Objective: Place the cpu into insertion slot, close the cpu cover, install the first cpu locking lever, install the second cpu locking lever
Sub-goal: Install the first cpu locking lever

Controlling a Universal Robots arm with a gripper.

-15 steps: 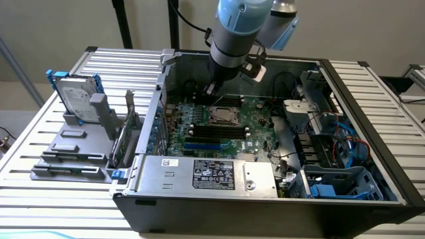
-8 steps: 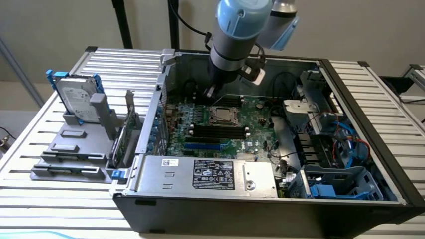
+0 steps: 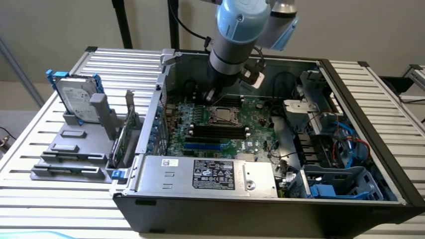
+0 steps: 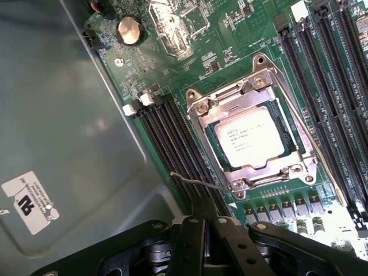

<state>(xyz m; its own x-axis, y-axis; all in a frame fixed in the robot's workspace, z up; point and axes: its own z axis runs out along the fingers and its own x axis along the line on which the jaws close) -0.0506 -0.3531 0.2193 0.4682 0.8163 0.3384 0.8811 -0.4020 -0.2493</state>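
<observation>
The cpu (image 4: 250, 138), a pale silver square with printed text, lies flat in the insertion slot (image 4: 217, 131) on the green board. The cpu cover (image 4: 253, 95), a silvery frame, is down around it. One locking lever (image 4: 296, 112) runs flat along the cover's side. The other thin wire lever (image 4: 198, 181) sticks out loose over the memory slots. My gripper (image 4: 207, 221) is shut with nothing between its black fingers, and hovers just short of that loose lever. In the exterior view the gripper (image 3: 211, 94) hangs right behind the socket (image 3: 222, 115).
Long black memory slots (image 4: 172, 144) flank the socket on both sides. A coin battery (image 4: 129, 30) sits further off. The grey case wall (image 4: 57, 115) stands close by. The power supply (image 3: 206, 172), a drive cage with blue cables (image 3: 345, 144) and a hard drive (image 3: 76, 97) ring the board.
</observation>
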